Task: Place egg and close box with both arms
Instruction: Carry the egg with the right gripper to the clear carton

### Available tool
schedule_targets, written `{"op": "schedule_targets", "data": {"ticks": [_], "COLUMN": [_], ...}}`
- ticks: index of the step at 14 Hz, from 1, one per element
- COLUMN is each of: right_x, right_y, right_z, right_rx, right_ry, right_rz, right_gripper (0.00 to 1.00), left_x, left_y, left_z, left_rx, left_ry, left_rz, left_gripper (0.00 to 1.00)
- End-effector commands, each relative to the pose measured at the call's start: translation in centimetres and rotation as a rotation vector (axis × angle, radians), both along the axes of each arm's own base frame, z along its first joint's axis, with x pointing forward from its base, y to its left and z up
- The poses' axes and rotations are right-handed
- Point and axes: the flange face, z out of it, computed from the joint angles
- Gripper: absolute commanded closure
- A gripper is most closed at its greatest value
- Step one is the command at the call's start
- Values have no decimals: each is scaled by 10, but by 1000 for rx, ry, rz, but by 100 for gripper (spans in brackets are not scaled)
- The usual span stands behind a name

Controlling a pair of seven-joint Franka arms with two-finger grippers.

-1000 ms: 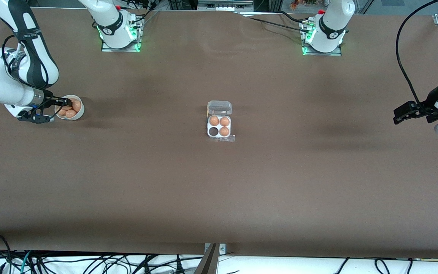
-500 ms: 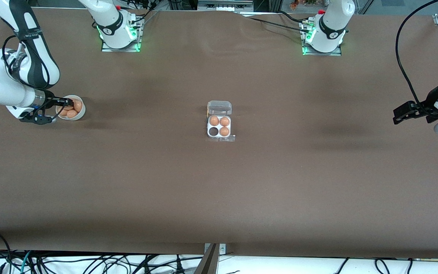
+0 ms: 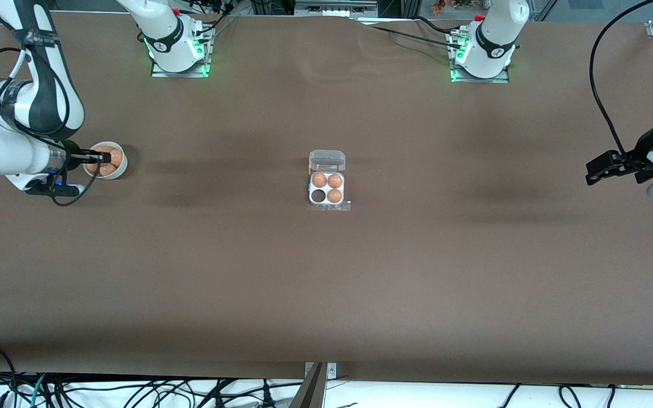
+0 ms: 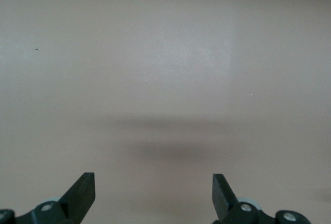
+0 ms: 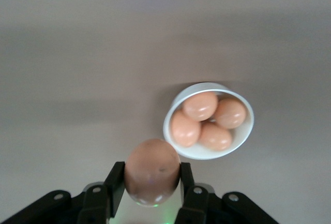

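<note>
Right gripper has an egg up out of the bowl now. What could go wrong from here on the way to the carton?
The egg is smooth and pinched only at its sides by the right gripper, so it could slip during the carry across the table. The box has one empty cell, nearest the front camera toward the right arm's end; three neighbouring eggs crowd it. The left gripper waits open over bare table, so nothing steadies the light box.
</note>
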Motion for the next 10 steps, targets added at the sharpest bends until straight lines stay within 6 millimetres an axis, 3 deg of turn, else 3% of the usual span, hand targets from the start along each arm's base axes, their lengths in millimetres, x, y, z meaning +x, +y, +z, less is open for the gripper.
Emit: {"op": "schedule_targets", "data": {"ticks": [1,5,10], "right_x": [24,50,61], "right_y": [58,166,291], "right_z": [11,23,10], "right_rx": [-48,-47,5], "right_ry": [23,19,34], "right_rz": [-28,-80,-190], "right_gripper": [68,68,68], "left_x": [4,4,4], "left_y": [0,-1,0], "left_z": [6,6,6], "left_rx": [-22,-22,-22], "left_ry": [-6,-6,-6], "left_rz": [-12,-13,-12], "left_gripper": [0,0,0]}}
